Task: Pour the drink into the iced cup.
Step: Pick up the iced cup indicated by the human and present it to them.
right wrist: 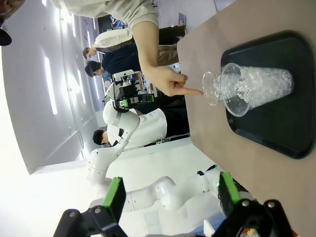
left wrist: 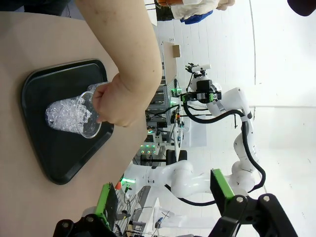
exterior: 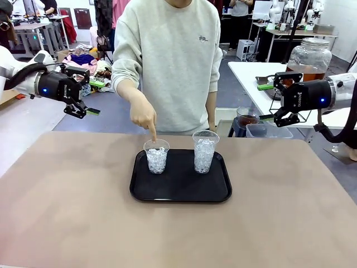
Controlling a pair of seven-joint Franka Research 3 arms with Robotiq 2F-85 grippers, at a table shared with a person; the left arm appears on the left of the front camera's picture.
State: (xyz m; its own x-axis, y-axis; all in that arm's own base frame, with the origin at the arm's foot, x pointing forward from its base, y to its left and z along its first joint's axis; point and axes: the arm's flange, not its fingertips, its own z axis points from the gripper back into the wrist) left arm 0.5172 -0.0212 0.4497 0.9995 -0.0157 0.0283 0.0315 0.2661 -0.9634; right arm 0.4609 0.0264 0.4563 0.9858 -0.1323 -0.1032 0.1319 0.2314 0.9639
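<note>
Our table (exterior: 178,240) and tray (exterior: 181,190) bear the iced cup (exterior: 157,157); drink (exterior: 315,73) at 2 o'clock of right gripper (exterior: 268,101), jaws apart like left gripper's (exterior: 92,97).

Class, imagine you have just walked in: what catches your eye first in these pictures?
A person's hand points at the shorter iced cup, beside a taller iced cup on the black tray mid-table. The left gripper and right gripper hang open at either side.

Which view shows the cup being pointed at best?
Front view: the cup stands clear on the tray. Left wrist view: the hand covers part of it. Right wrist view: the other cup hides most of it.
</note>
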